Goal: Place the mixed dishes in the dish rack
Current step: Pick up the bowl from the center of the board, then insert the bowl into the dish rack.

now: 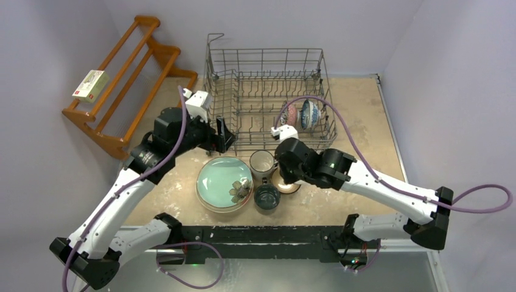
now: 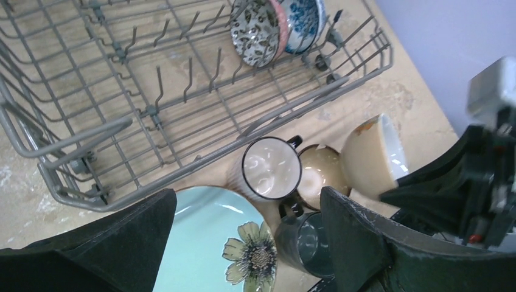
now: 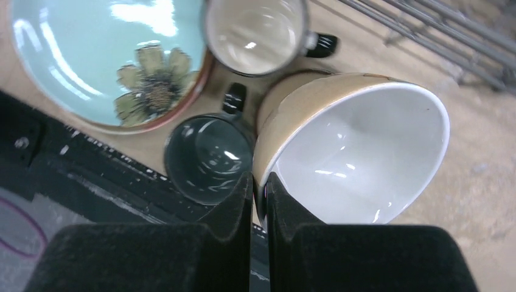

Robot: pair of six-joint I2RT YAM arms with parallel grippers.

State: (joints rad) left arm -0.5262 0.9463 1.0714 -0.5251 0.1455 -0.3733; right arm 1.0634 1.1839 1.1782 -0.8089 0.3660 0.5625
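The grey wire dish rack [image 1: 268, 91] stands at the back, with two patterned bowls [image 1: 303, 114] on edge in its right end. In front of it sit a mint green plate [image 1: 222, 181] with a flower, a white mug [image 1: 262, 162] and a dark teal mug [image 1: 266, 197]. My right gripper [image 3: 258, 185] is shut on the rim of a beige bowl [image 3: 359, 146] with a white inside, tilted up beside the mugs. Another beige bowl [image 2: 321, 173] rests under it. My left gripper [image 2: 248, 204] hangs open above the plate [image 2: 201, 237], by the rack's front wall, holding nothing.
A brown wooden slatted shelf [image 1: 128, 91] leans at the back left, with a small box [image 1: 90, 85] on it. Walls close the table in at the back and right. The black front rail [image 1: 261, 234] runs just in front of the teal mug.
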